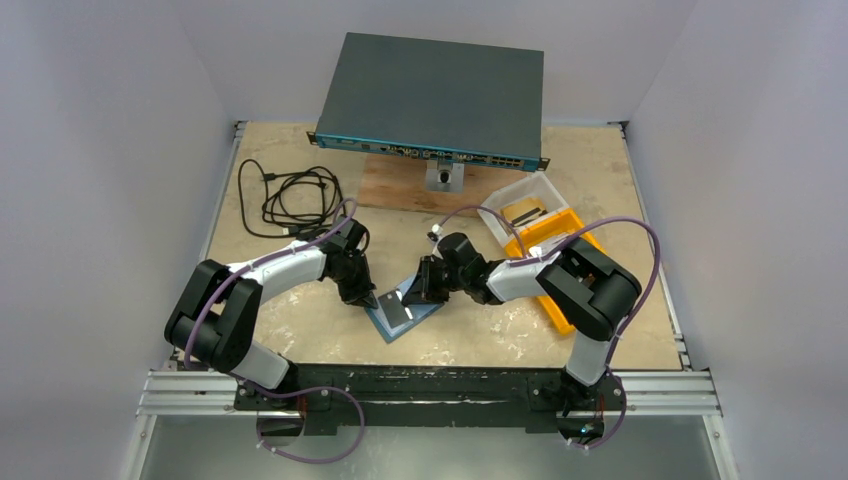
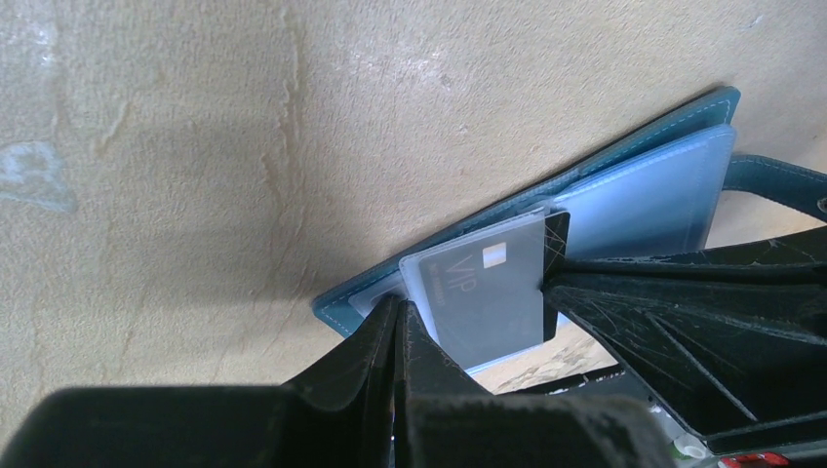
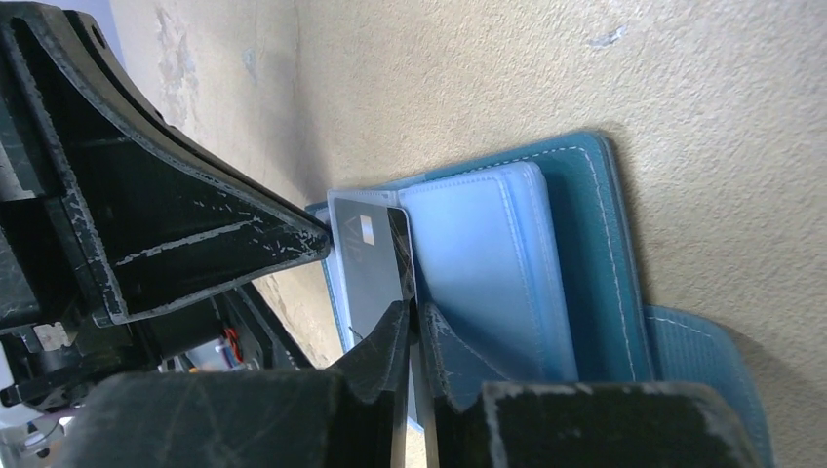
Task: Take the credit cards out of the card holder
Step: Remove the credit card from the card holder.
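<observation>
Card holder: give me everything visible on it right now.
The card holder is a small teal-blue folding wallet, leather-like with pale stitching. It lies open and flat on the table, near centre, between both arms. Inside are milky clear plastic pockets, and a strap tab sticks out at one side. A grey credit card marked VIP sits partly out of a pocket. The shut left pincer presses its tip at the pocket edge. The right pincer pinches that card's dark edge.
</observation>
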